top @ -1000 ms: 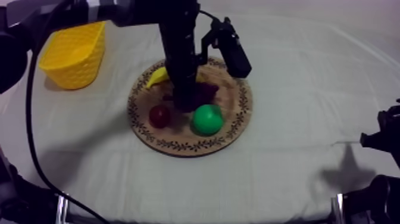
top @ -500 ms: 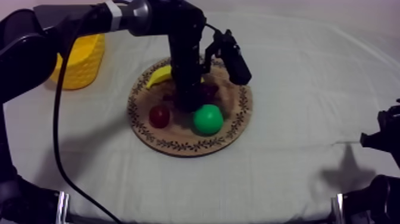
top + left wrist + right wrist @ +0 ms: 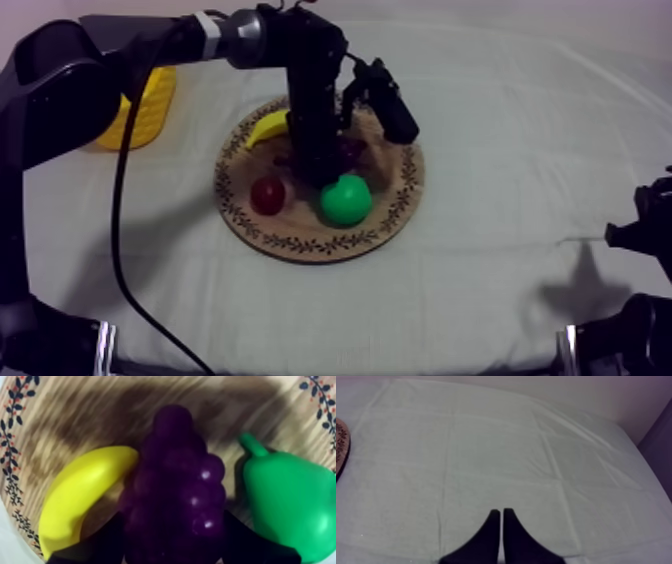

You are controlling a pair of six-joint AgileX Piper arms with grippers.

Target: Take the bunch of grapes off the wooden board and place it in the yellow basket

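Note:
The dark purple bunch of grapes (image 3: 175, 476) lies on the round wooden board (image 3: 300, 245), between the banana (image 3: 80, 501) and the green pear (image 3: 290, 506). My left gripper (image 3: 172, 521) has come straight down over the board's middle, and its black fingers (image 3: 105, 543) press against both sides of the bunch. In the top view the left arm hides most of the grapes (image 3: 352, 150); the left gripper (image 3: 318, 178) sits just behind the pear (image 3: 346, 200). The yellow basket (image 3: 145, 105) stands at the far left. My right gripper (image 3: 501, 510) rests shut over bare cloth.
A small red fruit (image 3: 267, 194) lies on the board's left side, and the banana (image 3: 265, 128) at its back left. The left arm crosses in front of the basket. The right arm (image 3: 645, 225) stays low at the table's right edge.
The left arm's upper part has swung lower across the basket while its gripper came down over the grapes. The pear has shifted slightly left. The right arm has not moved.

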